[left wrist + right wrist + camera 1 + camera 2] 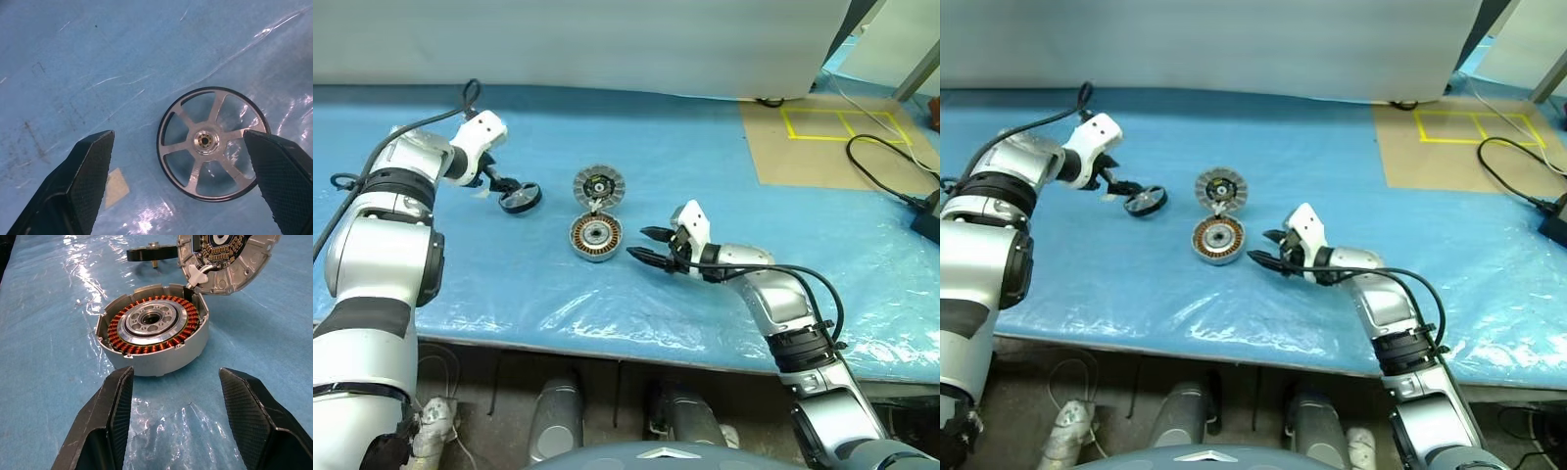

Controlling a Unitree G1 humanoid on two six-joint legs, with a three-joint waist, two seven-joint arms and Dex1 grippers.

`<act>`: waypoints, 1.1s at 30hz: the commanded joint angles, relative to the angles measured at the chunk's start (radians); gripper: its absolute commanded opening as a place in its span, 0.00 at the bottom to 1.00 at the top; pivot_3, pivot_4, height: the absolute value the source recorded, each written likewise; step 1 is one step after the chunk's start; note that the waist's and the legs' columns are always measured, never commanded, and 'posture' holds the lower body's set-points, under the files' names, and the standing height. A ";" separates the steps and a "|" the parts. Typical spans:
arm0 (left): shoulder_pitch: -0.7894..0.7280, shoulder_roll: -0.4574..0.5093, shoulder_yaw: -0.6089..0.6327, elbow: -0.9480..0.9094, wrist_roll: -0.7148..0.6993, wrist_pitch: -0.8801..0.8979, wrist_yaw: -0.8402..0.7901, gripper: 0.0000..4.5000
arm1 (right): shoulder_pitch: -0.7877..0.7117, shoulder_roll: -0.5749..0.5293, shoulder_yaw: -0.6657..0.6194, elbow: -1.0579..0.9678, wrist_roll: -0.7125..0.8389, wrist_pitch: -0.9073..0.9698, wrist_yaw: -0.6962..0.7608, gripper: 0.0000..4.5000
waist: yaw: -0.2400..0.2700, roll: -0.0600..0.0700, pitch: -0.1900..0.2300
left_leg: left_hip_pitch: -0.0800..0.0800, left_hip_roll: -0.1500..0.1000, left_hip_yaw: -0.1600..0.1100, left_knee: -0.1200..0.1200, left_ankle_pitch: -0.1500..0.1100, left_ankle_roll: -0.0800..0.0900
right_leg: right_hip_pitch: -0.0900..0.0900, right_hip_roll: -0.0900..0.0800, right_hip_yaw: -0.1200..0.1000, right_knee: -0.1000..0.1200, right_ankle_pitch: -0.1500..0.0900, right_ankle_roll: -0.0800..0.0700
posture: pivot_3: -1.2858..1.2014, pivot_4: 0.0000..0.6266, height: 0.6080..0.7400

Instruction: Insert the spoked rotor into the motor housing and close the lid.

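- Two arms are at work over the blue-covered tabletop [724, 176]; the left gripper [516, 192] hangs over the spoked rotor [212, 143], its jaws spread fully and holding nothing.
- Rotor lies flat on the plastic sheet, left of the motor housing [596, 238] and apart from it.
- Judgement: the step in hand is the pick-up of the rotor. Its dark rim sits off-centre between the fingertips [90, 176], closer to one pad; centre the jaws first, then close across the rim, not the spokes.
- Right gripper [648, 247] rests just beside the housing, jaws partly open and empty, well placed to steady it.
- Lid [598, 185] stands hinged open at the housing's far side.
- Open room lies between rotor and housing; the near tabletop edge is well clear. Loose wrinkled plastic could snag.
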 commanded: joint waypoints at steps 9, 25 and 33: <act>-0.040 -0.035 -0.104 0.016 0.166 -0.033 0.035 0.99 | -0.023 -0.025 0.009 0.007 0.004 0.000 0.029 0.64 | 0.002 -0.001 0.001 | -0.001 0.000 0.000 0.000 0.000 0.000 | 0.000 0.000 -0.001 0.000 0.000 0.000 | 0.52 0.24 1.00; -0.038 -0.083 -0.102 0.021 0.202 -0.069 0.005 0.99 | 0.045 -0.025 0.013 0.069 -0.037 -0.101 0.013 0.64 | 0.010 -0.002 0.001 | 0.000 0.000 -0.001 0.001 0.000 0.000 | 0.001 0.000 -0.001 0.001 0.000 0.001 | 0.52 0.24 1.00; -0.108 -0.083 -0.098 0.018 0.208 -0.062 -0.039 0.99 | 0.001 -0.037 -0.007 0.313 -0.057 -0.279 0.081 0.64 | 0.019 -0.002 0.001 | 0.000 0.000 -0.001 0.002 -0.002 0.003 | 0.002 -0.001 -0.002 0.001 0.000 0.000 | 0.52 0.24 1.00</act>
